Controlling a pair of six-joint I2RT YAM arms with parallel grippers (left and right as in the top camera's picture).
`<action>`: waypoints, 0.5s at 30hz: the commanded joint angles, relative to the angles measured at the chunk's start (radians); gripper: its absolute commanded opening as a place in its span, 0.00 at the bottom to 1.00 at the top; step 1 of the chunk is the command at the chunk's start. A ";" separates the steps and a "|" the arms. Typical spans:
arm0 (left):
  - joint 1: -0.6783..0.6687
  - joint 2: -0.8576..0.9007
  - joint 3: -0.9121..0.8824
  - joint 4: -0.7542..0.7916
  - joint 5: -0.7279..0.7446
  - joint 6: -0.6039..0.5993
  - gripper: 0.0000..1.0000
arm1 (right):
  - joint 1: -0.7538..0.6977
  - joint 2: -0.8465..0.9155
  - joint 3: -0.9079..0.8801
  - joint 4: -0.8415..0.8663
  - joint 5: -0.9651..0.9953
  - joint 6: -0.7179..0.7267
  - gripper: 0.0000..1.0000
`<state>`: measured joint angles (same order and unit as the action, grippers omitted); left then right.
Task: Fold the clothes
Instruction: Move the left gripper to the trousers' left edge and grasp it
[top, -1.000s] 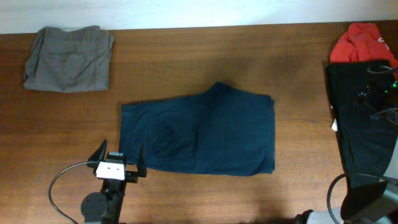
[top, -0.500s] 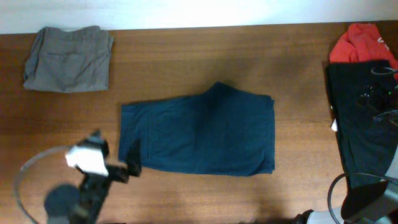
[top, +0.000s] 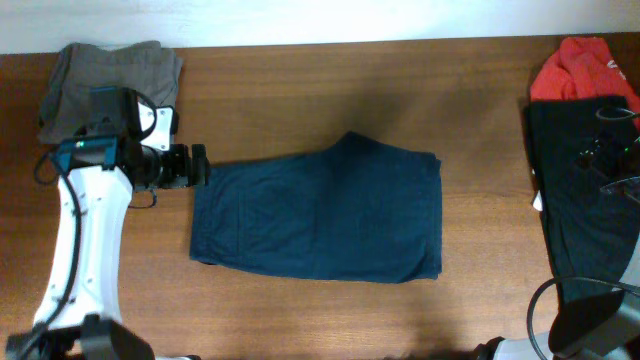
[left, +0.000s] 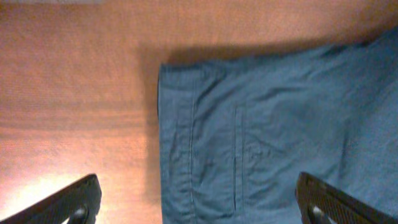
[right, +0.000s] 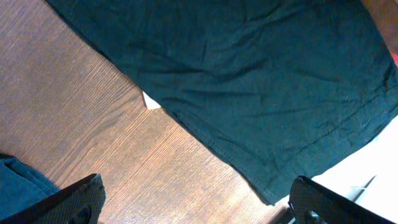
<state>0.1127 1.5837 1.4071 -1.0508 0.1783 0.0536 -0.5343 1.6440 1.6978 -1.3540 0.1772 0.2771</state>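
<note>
1. And the left arm (top: 85, 230) has swung! A second ago it sat at the near left corner of the navy trousers (top: 330, 215). Now it reaches up the left side of the desk (top: 300, 90), and the left jaws hang just beside the trousers' far left corner.
2. The left jaws are spread wide and hold nothing. In the wrist view both fingers (left: 68, 202) sit at the bottom corners, with the trouser corner and its seams lying flat between them.
3. The navy trousers themselves have not budged. They lie flat mid-desk, doubled over once by the look of them, with the left edge untouched.
4. We read this as a change of corner, not a grasp, since no cloth is lifted yet. Our guess is that the next move is a drop onto that far corner and a pinch, to carry the left end over toward the right.
5. Over on the right, nothing new. The right jaws are spread too, empty, hovering over the black piece (right: 261, 74).
6. The grey trousers (top: 100, 65) sit folded at the far left of the desk, partly hidden under the arm. The red top (top: 580, 70) waits at the far right.
</note>
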 joint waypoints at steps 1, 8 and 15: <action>0.005 0.088 0.011 -0.029 -0.018 0.016 0.99 | -0.003 -0.003 -0.005 0.000 0.006 0.005 0.98; 0.121 0.350 0.002 -0.085 0.279 0.236 0.99 | -0.003 -0.003 -0.005 0.000 0.006 0.005 0.98; 0.142 0.475 -0.006 -0.109 0.323 0.315 0.99 | -0.003 -0.003 -0.005 0.000 0.006 0.005 0.98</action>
<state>0.2539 2.0102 1.4082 -1.1568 0.4580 0.3233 -0.5343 1.6440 1.6978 -1.3548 0.1772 0.2779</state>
